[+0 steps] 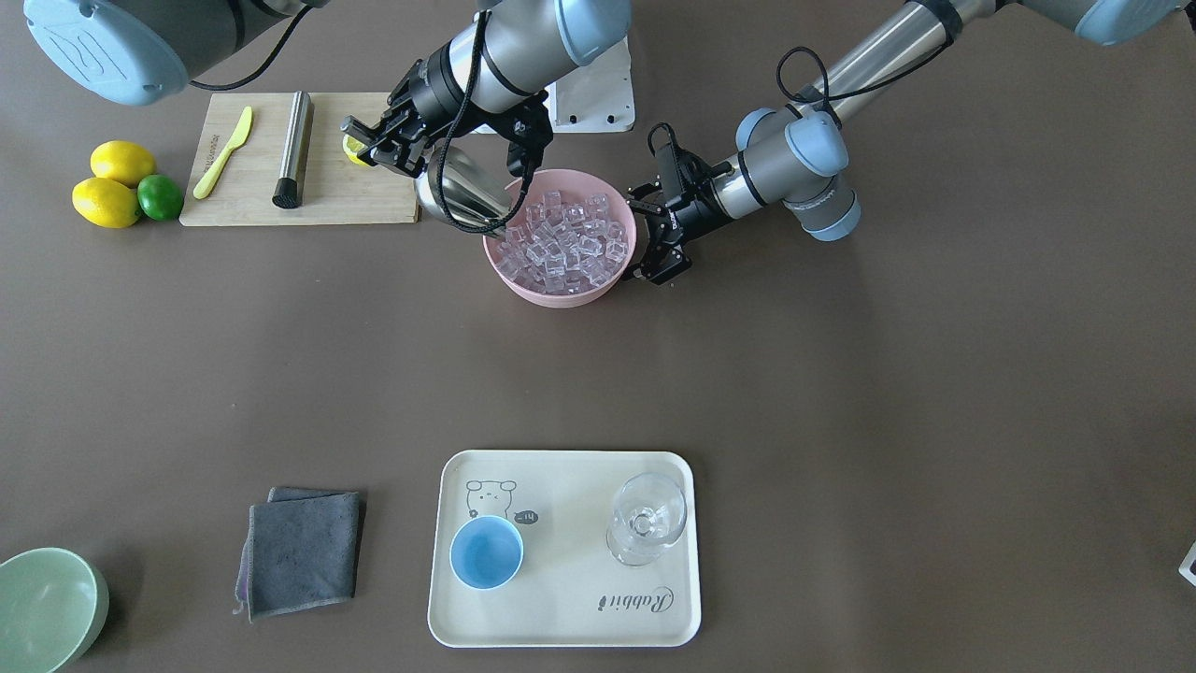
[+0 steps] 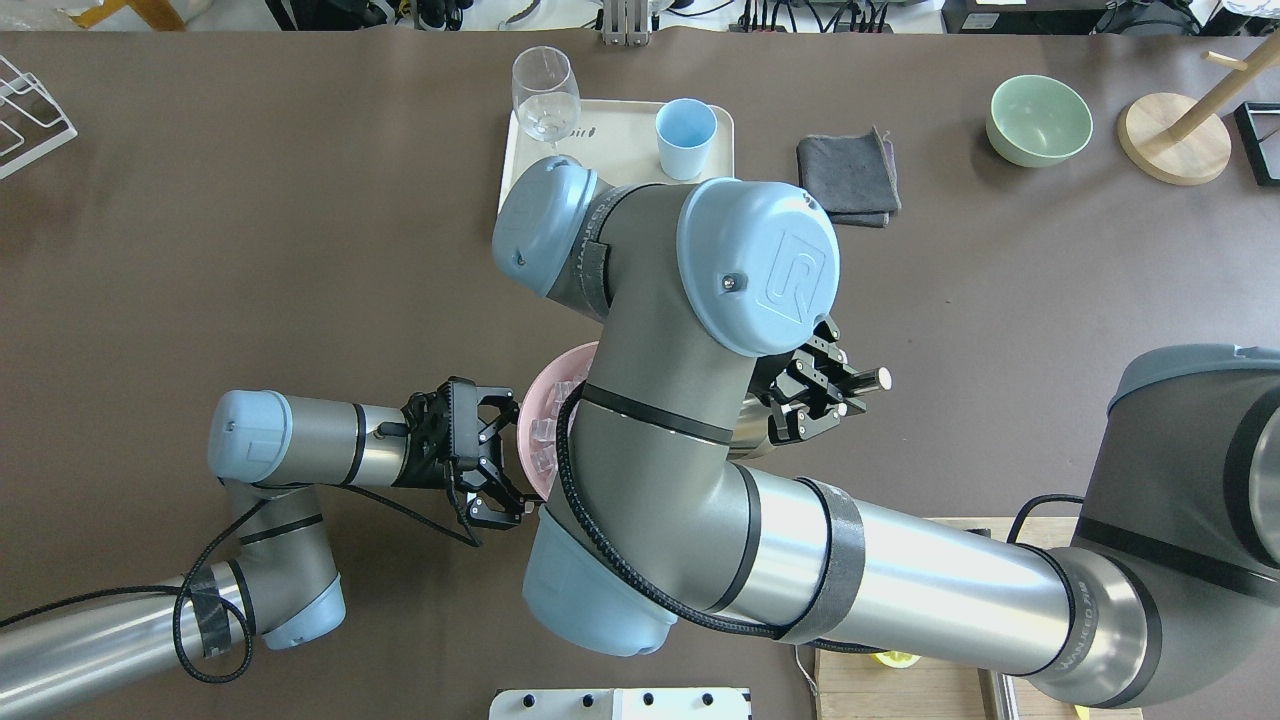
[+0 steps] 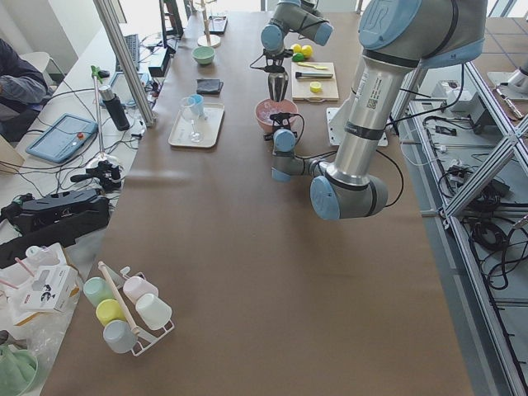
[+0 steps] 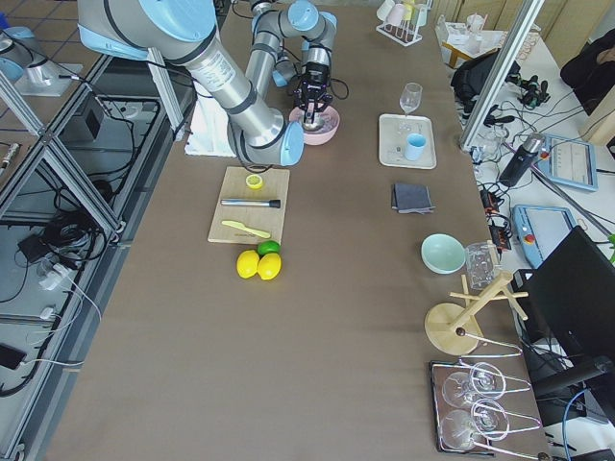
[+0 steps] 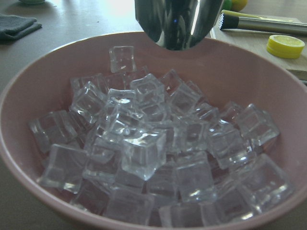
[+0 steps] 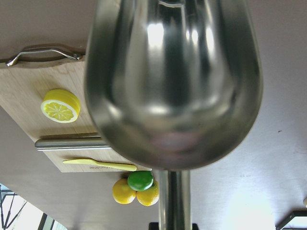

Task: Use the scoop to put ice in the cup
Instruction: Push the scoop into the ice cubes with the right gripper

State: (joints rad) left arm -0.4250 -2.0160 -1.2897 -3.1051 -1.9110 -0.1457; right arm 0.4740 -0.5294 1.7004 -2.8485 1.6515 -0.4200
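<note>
The ice [image 1: 565, 243] fills a pink bowl [image 1: 561, 297] at mid table; it also shows close up in the left wrist view [image 5: 153, 143]. My right gripper [image 1: 374, 145] is shut on the handle of the steel scoop [image 1: 458, 192]. The scoop tilts down with its tip just over the bowl's rim [image 5: 172, 24], and I see no ice in it. Its rounded trough fills the right wrist view [image 6: 172, 86]. My left gripper [image 1: 651, 241] is open, its fingers spread against the bowl's opposite side [image 2: 505, 460]. The light-blue cup [image 1: 486, 551] stands empty on a cream tray [image 1: 561, 617].
A clear stemmed glass [image 1: 647, 519] shares the tray. A cutting board [image 1: 355, 201] beside the bowl carries a yellow knife [image 1: 224, 151], a steel cylinder [image 1: 294, 148] and a lemon slice [image 6: 60, 105]. Two lemons [image 1: 107, 201], a lime, a grey cloth [image 1: 304, 551] and a green bowl [image 1: 42, 608] lie farther off.
</note>
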